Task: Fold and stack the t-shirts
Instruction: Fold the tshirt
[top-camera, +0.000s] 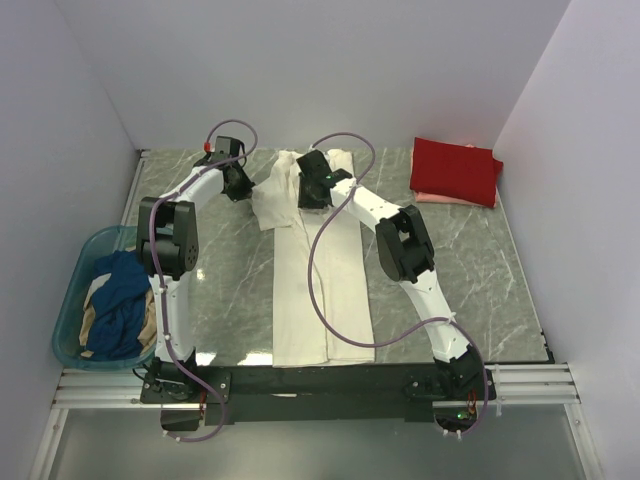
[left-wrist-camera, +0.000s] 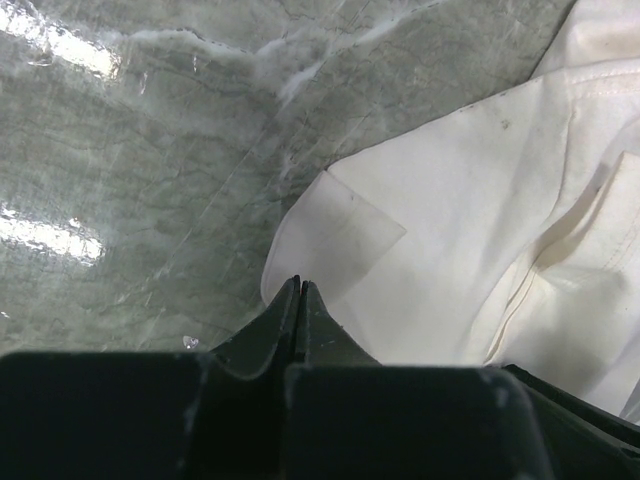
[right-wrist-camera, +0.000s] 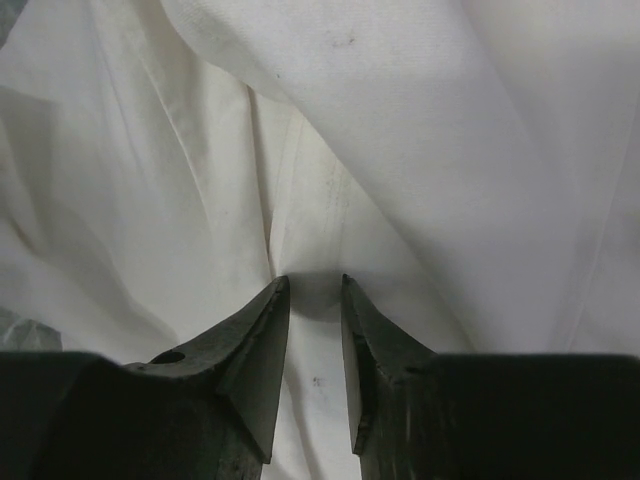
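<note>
A cream-white t-shirt (top-camera: 320, 280) lies as a long narrow strip down the middle of the table, bunched at its far end. My right gripper (top-camera: 312, 192) is on that far end. In the right wrist view its jaws (right-wrist-camera: 312, 285) stand narrowly apart, with the cream cloth (right-wrist-camera: 420, 120) unpinched between them. My left gripper (top-camera: 240, 185) is shut beside the shirt's left sleeve (top-camera: 266, 200). In the left wrist view its tips (left-wrist-camera: 298, 284) rest at the sleeve's edge (left-wrist-camera: 340, 235), with no cloth seen between them. A folded red t-shirt (top-camera: 456, 168) lies on a pale pink one (top-camera: 440, 197) at the back right.
A teal basket (top-camera: 68, 300) stands at the left edge with a dark blue shirt (top-camera: 118, 300) and a tan one (top-camera: 95, 318) in it. White walls close in the back and both sides. The grey marble tabletop (top-camera: 230, 290) shows around the shirt.
</note>
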